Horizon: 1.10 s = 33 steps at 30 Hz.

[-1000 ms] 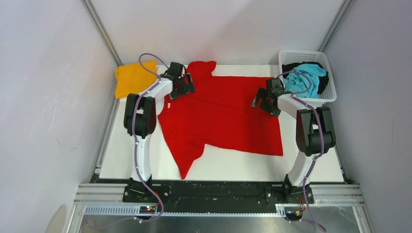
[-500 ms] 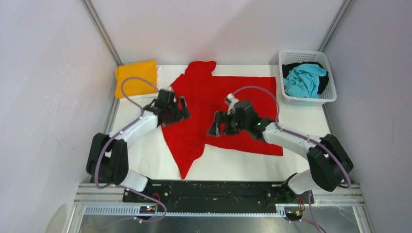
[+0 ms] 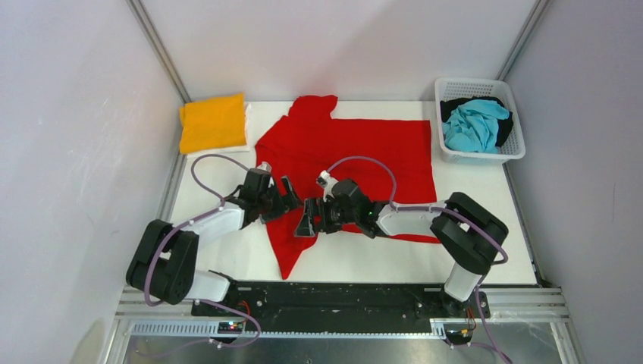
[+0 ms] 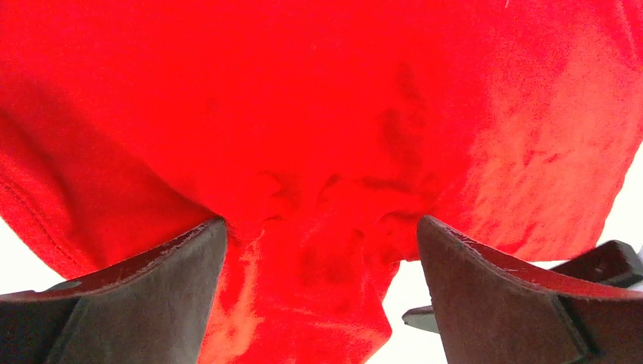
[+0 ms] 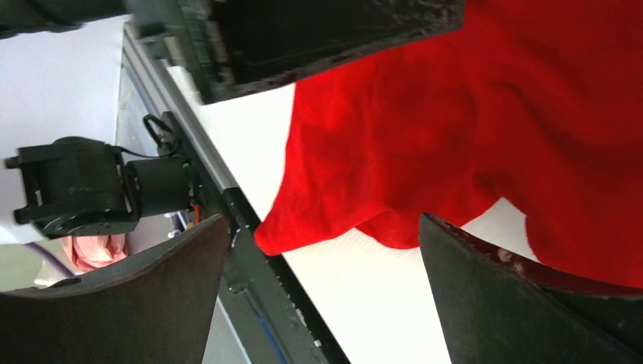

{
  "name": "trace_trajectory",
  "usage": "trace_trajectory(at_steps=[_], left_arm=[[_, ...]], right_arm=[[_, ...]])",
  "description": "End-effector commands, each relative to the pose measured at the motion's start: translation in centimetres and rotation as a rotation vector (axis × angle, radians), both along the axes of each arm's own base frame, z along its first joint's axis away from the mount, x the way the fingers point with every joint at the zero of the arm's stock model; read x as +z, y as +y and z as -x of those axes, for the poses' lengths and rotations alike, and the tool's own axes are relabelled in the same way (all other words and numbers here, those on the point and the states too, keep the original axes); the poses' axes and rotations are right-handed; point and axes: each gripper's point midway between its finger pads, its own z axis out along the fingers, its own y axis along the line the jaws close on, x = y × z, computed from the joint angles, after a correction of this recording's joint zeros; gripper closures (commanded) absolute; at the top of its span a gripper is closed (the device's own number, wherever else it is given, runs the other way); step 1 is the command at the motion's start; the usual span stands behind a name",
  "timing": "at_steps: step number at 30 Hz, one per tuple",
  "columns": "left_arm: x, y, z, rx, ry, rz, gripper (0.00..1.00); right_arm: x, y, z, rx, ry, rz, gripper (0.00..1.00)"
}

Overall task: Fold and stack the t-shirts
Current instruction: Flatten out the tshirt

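Note:
The bright red t-shirt (image 3: 356, 155) lies spread on the white table, one sleeve trailing toward the near edge (image 3: 288, 262). My left gripper (image 3: 291, 202) is low over its near-left part, open, with bunched red cloth (image 4: 326, 189) between the fingers (image 4: 178, 265). My right gripper (image 3: 306, 221) is right beside it, open, over bare table next to the trailing sleeve (image 5: 318, 220); nothing is between its fingers (image 5: 493, 288). A folded orange-yellow shirt (image 3: 212, 121) lies at the far left. Turquoise (image 3: 474, 125) and black (image 3: 505, 127) shirts sit in the basket. A folded white shirt shows under the orange-yellow one.
The white lattice basket (image 3: 478, 156) stands at the far right corner. Grey enclosure walls close in on both sides and the back. The black arm base rail (image 3: 334, 299) runs along the near edge. The left gripper's body (image 5: 326, 38) fills the top of the right wrist view.
Both arms have drawn back from the shirt's far corners to its near-left part and now sit close together. The shirt's left edge has shifted a little.

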Motion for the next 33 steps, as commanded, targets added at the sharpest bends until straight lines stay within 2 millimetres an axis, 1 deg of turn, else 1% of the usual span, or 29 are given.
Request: trace_trajectory(at_steps=[1,4,9,13,15,16,19,22,23,24,25,27,31,33], left_arm=[[-0.1,-0.6,-0.5,0.011,-0.020,0.036,0.00],[-0.4,-0.1,-0.3,0.028,-0.018,0.022,0.00],[-0.8,0.2,-0.3,0.034,-0.012,0.007,0.00],[-1.0,0.5,-0.3,0.045,-0.008,-0.007,0.00],[-1.0,0.9,-0.5,0.053,-0.012,-0.022,0.00],[-0.8,1.3,-0.6,0.063,-0.015,-0.029,0.00],[-0.5,1.7,-0.8,0.069,-0.032,-0.038,0.00],[0.1,2.1,-1.0,0.072,-0.051,-0.045,0.00],[0.3,2.3,-1.1,0.073,-0.063,-0.054,0.00],[0.4,2.4,-1.1,0.074,-0.066,-0.059,0.00],[0.6,2.6,-1.2,0.074,-0.077,-0.067,0.00],[0.9,2.7,-1.4,0.068,-0.090,-0.078,0.00],[1.5,2.4,-1.8,0.032,-0.115,-0.082,0.00],[1.8,2.2,-2.1,0.013,-0.128,-0.080,0.00]], right_arm=[[0.2,1.6,-1.3,-0.043,-0.021,-0.031,0.01],[-0.7,2.1,-1.1,-0.035,-0.015,-0.033,0.01],[-1.2,2.9,-1.1,-0.022,-0.010,-0.037,0.02],[-2.3,2.3,-1.4,-0.059,-0.009,0.022,0.02],[-4.0,1.0,-1.5,-0.103,0.012,0.105,0.02],[-4.3,0.7,-1.5,-0.107,0.012,0.127,0.02],[-6.5,-1.2,-0.9,-0.127,0.035,0.241,0.03],[-7.8,-2.8,-0.1,-0.137,0.052,0.301,0.04],[-8.1,-3.8,0.0,-0.159,0.050,0.338,0.04],[-8.1,-4.3,0.0,-0.165,0.045,0.356,0.04],[-8.3,-5.4,0.3,-0.177,0.047,0.399,0.04],[-8.0,-6.7,0.8,-0.177,0.047,0.444,0.04],[-7.6,-8.4,2.0,-0.145,0.059,0.486,0.03],[-7.3,-9.0,2.1,-0.137,0.059,0.498,0.03]])
